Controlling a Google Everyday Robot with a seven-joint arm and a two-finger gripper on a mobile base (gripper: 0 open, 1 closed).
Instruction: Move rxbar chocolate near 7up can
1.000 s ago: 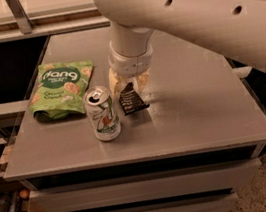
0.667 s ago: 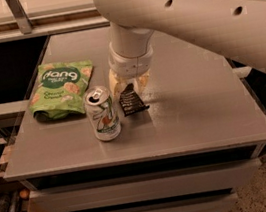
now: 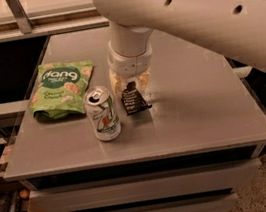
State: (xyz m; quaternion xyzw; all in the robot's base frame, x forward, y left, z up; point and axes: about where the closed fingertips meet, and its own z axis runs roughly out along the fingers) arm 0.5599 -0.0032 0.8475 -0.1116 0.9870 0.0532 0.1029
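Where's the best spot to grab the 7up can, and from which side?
Grip the 7up can around the middle of its round wall; it stands upright, so the sides give a steady hold. Probably come from the table's near edge: the chip bag lies behind it to the picture's left, and the rxbar chocolate, just below the gripper, crowds its picture-right side.

The hand (image 3: 130, 84) sits low over the bench (image 3: 200, 112), just right of and behind the 7up can (image 3: 103, 114), and hides the top end of the rxbar chocolate (image 3: 134, 102). Whether the hand touches the bar cannot be told. The bar's white text is too small to read. The arm (image 3: 198, 11) is cut off by the top and right edges.
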